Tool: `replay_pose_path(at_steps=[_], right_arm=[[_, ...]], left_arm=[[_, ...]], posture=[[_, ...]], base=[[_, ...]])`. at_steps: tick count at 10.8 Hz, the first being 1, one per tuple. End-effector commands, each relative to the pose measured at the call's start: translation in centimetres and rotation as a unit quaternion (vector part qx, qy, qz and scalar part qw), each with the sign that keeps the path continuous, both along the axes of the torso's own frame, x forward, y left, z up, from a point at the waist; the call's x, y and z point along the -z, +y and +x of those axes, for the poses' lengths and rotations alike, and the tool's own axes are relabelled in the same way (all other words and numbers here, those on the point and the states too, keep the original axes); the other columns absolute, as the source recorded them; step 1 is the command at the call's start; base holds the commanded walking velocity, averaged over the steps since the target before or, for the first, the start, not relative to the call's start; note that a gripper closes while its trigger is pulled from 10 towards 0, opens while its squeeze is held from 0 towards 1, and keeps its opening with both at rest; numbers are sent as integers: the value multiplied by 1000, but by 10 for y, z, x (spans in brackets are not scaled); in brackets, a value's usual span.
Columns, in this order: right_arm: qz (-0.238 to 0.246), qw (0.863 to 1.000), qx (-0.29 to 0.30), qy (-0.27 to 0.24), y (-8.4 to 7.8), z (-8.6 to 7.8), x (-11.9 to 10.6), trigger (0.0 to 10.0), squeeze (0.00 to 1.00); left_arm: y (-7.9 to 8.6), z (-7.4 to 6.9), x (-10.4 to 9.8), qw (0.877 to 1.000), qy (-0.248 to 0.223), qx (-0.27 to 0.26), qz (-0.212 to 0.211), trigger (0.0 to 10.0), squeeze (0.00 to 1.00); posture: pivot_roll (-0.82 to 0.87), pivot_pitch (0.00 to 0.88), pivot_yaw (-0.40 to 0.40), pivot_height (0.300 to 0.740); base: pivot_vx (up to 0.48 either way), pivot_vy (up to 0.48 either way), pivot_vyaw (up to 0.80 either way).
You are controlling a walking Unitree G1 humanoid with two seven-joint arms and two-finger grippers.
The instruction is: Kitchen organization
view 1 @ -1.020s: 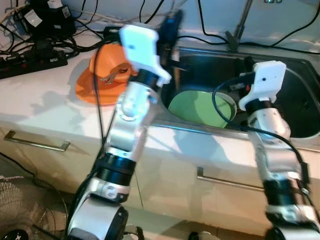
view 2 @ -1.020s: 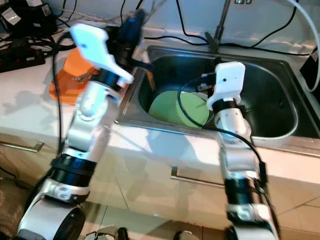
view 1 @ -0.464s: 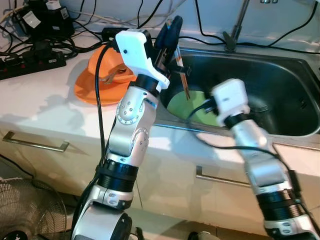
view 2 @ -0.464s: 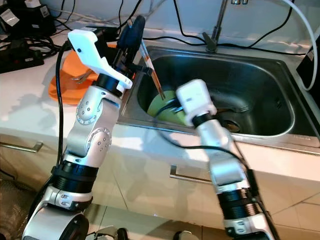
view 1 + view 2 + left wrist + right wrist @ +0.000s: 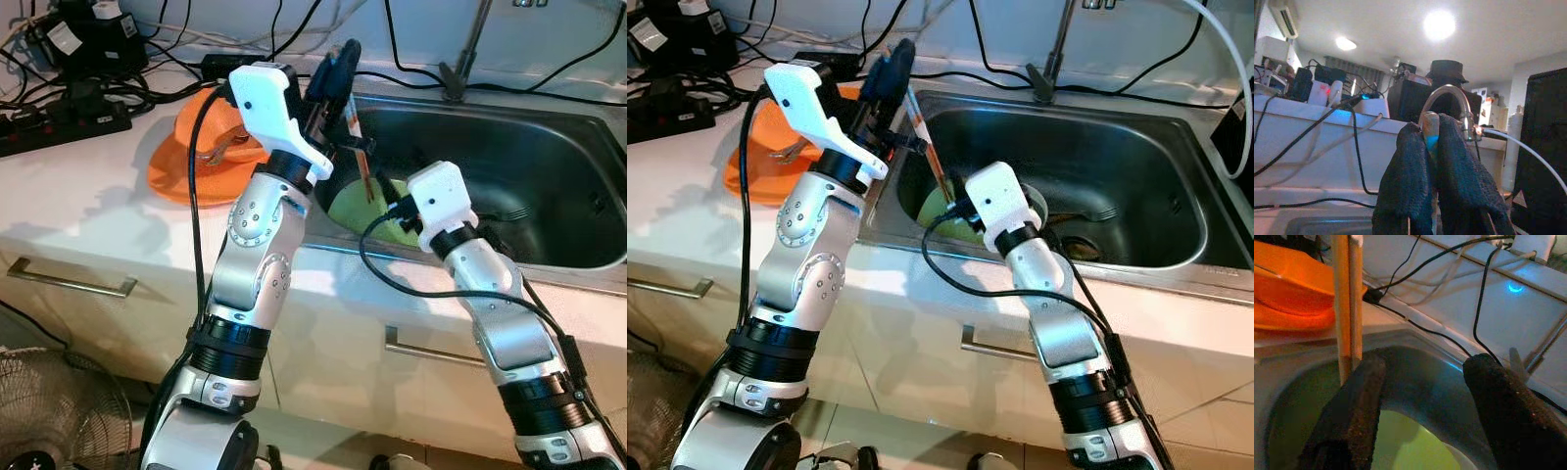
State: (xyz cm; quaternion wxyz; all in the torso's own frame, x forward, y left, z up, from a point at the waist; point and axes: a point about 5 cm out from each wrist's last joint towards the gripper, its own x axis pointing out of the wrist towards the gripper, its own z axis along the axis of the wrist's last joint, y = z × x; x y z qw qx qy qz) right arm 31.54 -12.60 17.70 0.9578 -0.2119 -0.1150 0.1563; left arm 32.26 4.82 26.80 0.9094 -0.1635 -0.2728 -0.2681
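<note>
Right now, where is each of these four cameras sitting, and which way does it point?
Left eye view: on the head, looking down at the sink, both arms, left gripper shut on chopsticks.
Right eye view: the same scene from beside it; right gripper over the green plate.
Left wrist view: along its shut fingers, facing the faucet.
Right wrist view: between its open fingers, into the sink.
Both wrist views share the chopsticks.

A white counter (image 5: 88,211) carries an orange bowl (image 5: 186,157) just left of the steel sink (image 5: 549,157). Black power strips (image 5: 69,117) and tangled cables (image 5: 167,73) lie along its back. A green plate (image 5: 377,206) lies in the sink.
</note>
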Motion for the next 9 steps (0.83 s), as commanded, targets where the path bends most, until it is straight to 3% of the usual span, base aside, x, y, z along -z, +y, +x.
replay_pose_path(at_steps=[1,3,4,5,9], right_arm=[[-4,1000,-4,3,1,-2,-1,10000,1000],[7,1000,-12,16,7,-4,8,10000,1000],[7,1000,-20,7,12,2,1,10000,1000],[7,1000,-26,6,18,3,0,10000,0],[21,999,-45,19,26,-4,5,10000,0]], left_arm=[[0,-2,-2,1000,-4,6,-2,10000,0],[1,-1,1,1000,-3,10,8,10000,0],[-1,1,-3,1000,-8,18,12,10000,0],[-4,-2,-1,999,-3,31,7,10000,0],[-15,-10,5,997,5,70,13,10000,0]], posture=[[-45,26,42,740],[-37,0,42,740],[-30,8,47,740],[-30,5,51,740],[-44,17,63,740]], base=[[0,0,0],[0,0,0],[0,0,0],[0,0,0],[0,0,0]])
